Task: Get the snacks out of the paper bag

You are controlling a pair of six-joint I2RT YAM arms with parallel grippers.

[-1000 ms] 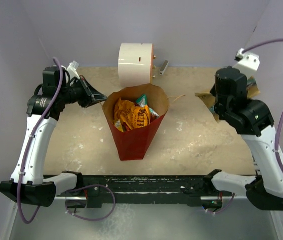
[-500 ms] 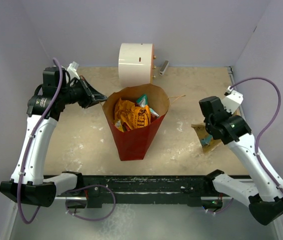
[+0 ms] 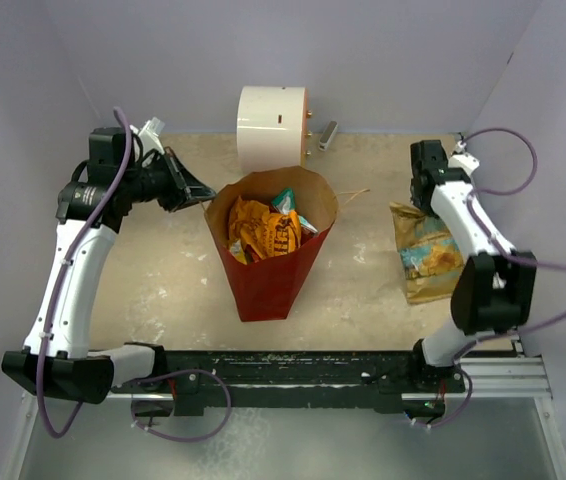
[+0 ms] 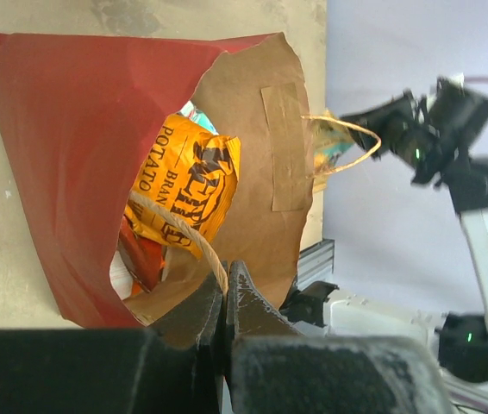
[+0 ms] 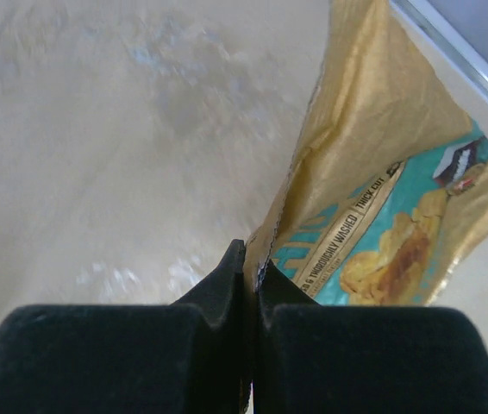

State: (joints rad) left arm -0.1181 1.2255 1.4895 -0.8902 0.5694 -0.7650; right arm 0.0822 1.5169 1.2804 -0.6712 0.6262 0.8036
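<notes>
Pinches the left handle of the paper bag [image 3: 268,275] (red, mid-desk) with the left end effector [image 4: 225,297]. Clamps the right end effector [image 5: 251,272] on the edge of 1 gold-and-teal chip packet [image 5: 382,198], held over the desk [image 3: 163,270] at right. Shows other snacks [image 3: 261,232] inside the bag.

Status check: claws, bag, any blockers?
Left claw shut on paper bag handle. Right claw shut on gold chip bag, out over table. Yellow-orange chip bag in paper bag. Mouth unobstructed.

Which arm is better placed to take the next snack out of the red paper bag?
Right, probably. The left gripper pinches the handle of the red paper bag; the right gripper need only drop its gold-and-teal chip packet.
</notes>
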